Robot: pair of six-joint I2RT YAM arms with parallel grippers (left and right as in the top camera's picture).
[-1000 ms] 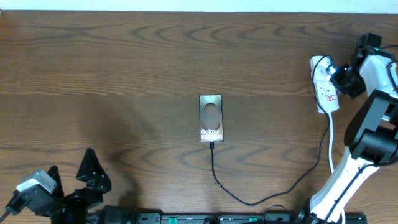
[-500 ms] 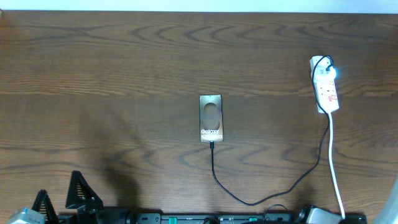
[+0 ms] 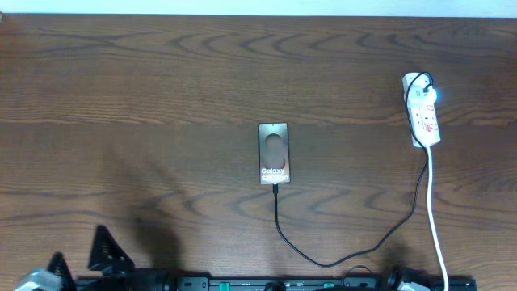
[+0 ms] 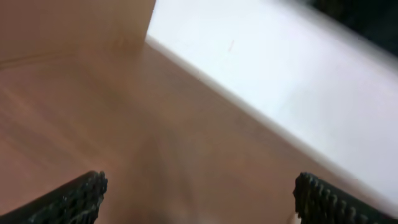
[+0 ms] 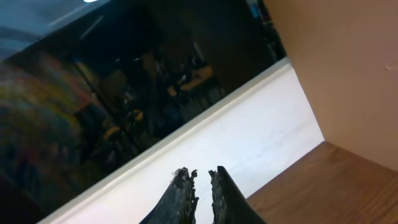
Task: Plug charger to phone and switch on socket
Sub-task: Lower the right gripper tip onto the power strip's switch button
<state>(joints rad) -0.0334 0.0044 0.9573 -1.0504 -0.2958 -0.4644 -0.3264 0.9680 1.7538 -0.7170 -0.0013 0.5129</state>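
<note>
The phone, a dark slab with "Galaxy" lettering, lies flat at the table's middle. The charger's thin black cable runs from the phone's near end in a loop to the right and up to the white plug head in the socket. The socket is a white power strip at the far right, with a light glowing at its top. My left gripper is open and empty at the front left edge. My right gripper is shut on nothing and points at a far wall; overhead it is out of view.
The power strip's thick white cord runs down the right side to the front edge. A black rail lies along the table's front edge. The wood table fills the overhead view.
My right arm has risen high up away from the socket and left the overhead view. A light now glows on the socket. My left arm has sunk lower at the front left.
</note>
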